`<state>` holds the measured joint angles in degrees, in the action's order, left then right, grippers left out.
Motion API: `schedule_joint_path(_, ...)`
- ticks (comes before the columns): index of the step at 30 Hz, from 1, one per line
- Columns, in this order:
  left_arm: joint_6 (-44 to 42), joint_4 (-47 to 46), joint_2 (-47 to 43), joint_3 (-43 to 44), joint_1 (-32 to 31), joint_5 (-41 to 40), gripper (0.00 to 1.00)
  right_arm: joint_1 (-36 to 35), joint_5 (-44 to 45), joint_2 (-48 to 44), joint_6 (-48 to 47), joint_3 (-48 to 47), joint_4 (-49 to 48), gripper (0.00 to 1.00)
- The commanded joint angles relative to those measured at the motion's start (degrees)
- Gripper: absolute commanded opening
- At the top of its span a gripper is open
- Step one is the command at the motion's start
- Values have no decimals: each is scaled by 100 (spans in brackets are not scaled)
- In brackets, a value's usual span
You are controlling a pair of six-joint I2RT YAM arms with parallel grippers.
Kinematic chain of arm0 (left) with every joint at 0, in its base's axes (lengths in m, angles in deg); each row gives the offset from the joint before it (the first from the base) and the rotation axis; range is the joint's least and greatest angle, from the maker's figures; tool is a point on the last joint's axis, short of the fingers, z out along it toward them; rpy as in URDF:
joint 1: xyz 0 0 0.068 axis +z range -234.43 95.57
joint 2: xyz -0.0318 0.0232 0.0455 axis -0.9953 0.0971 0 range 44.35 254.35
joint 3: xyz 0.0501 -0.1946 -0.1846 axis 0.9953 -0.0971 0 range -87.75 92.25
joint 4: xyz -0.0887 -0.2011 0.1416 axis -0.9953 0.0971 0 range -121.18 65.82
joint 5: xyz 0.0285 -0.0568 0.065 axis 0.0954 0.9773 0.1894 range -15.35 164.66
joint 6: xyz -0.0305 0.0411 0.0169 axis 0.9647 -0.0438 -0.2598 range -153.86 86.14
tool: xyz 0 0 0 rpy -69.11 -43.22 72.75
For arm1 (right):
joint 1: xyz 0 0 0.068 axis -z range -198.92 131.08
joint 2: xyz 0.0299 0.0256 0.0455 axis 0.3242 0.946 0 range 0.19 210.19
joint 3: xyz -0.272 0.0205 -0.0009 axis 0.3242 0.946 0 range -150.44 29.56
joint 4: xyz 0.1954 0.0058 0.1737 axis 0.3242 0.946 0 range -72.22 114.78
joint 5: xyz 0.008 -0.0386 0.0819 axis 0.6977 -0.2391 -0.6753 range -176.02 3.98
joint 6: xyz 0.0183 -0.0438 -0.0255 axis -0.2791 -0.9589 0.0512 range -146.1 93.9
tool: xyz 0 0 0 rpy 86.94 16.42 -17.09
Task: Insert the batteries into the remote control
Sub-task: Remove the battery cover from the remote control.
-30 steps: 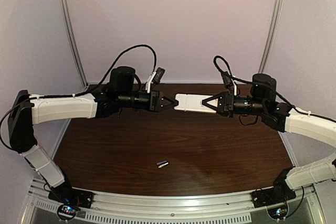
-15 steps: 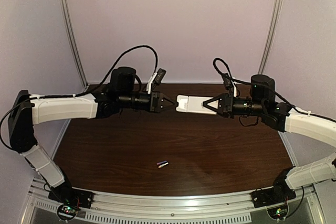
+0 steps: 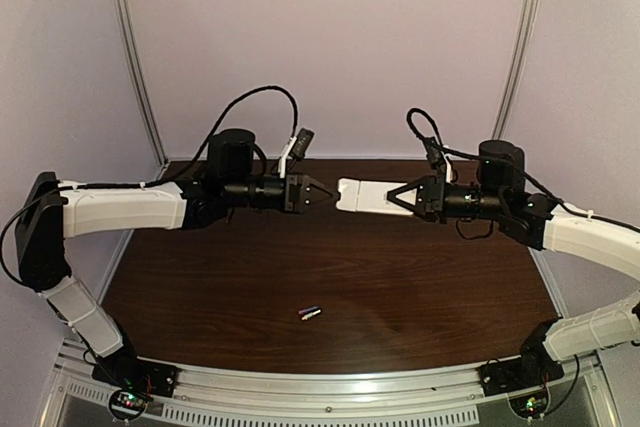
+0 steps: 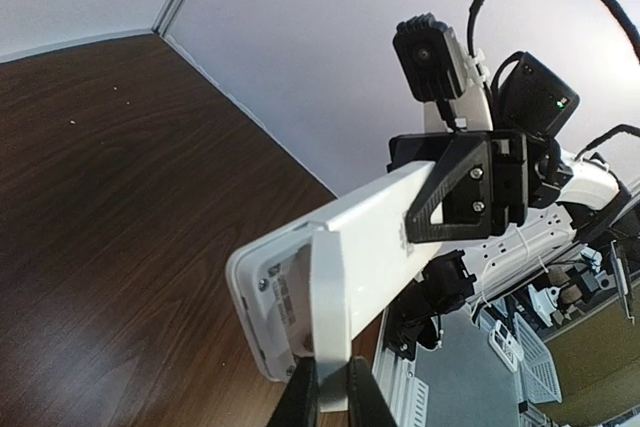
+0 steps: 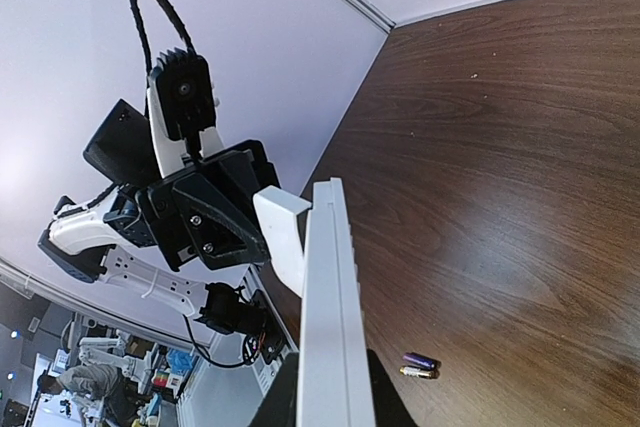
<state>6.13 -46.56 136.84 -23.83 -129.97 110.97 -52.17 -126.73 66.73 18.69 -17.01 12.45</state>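
The right gripper (image 3: pixel 400 197) is closed on the remote control (image 3: pixel 362 195) and holds it up in the air, over the middle of the table's far edge. It grips one end, so the other end sticks out toward the left arm. That looks like the reason for the hold: the free end is where the battery space is, and the left wrist view shows that end open.

The left gripper (image 3: pixel 318 193) is pinched tight on a small flat white piece (image 4: pixel 330 317), right at the open end of the remote. I think this is the little lid for the battery space. It is hard to tell if the lid is touching the remote or is just beside it.

The batteries (image 3: pixel 310 313) lie side by side on the brown table (image 3: pixel 420 287), near the middle of the near edge and well apart from both grippers. Nothing is holding them.

So the loading has not begun yet. Both grippers are full, one with the remote and one with the lid. My guess is the lid must be put down first so the left gripper can pick up a battery. The batteries are thin and round, so they may roll or slip when pinched.
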Motion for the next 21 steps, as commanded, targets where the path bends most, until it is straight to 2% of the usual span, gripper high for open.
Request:
schedule_joint_path(1,140,-815,-195,-136,36,350,0,130,-98,-148,-49,-89,52,0)
schedule_joint_path(7,342,-1245,-200,-278,41,568,0,166,-142,-110,14,-64,-8,0)
schedule_joint_path(11,316,-1189,-340,-284,57,453,0,275,21,-125,-99,-63,286,0)
schedule_joint_path(14,-262,-270,-558,-128,97,-131,0,501,176,-210,-163,-10,555,0)
schedule_joint_path(19,-1579,1896,-839,385,105,-1884,0,957,158,-400,-157,173,846,0)
schedule_joint_path(21,-1843,2289,-908,427,107,-2396,0,1034,121,-460,-188,208,903,0)
